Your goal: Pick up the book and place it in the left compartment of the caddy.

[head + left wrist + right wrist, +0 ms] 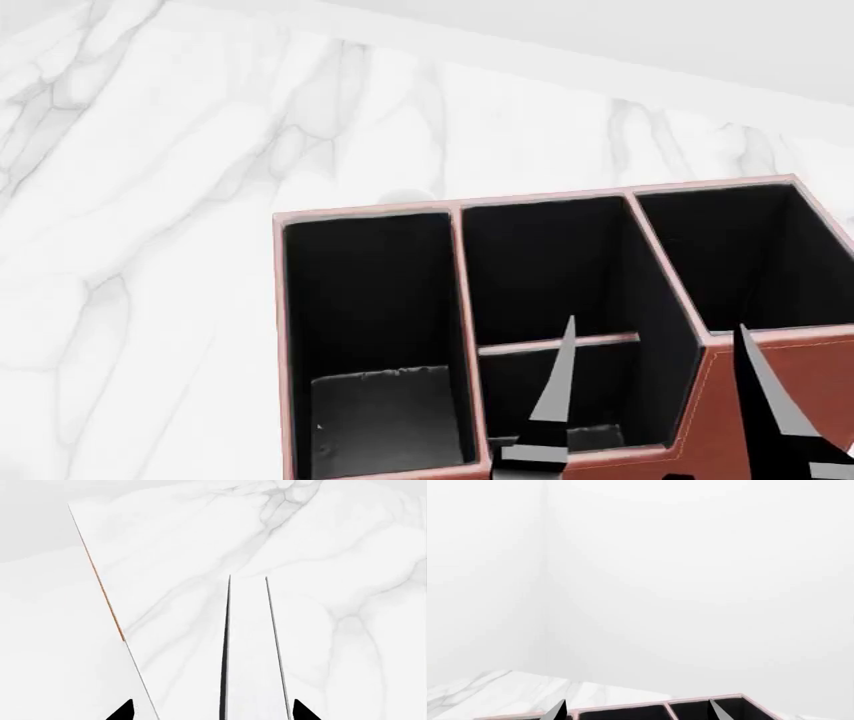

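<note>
Pointed fingers of the right gripper rise at the bottom of the head view, spread wide with nothing between them, over the caddy near its middle and right sections. The left compartment is tall, black-lined and open on top. A grey patch shows low inside it; I cannot tell whether that is bare floor or something lying there.

The left gripper hangs over the marble table, its 2 black tips also wide. Between them runs a narrow white slab with a black line down one side, probably the book seen from its page edge. One tip is just beside it, the other well apart, so it is not clamped.

A thick hardcover should be stiff and fairly heavy, with smooth covers that may slip. Best to pinch across both covers near the middle, so the pages stay closed and it hangs straight for the narrow slot.
</note>
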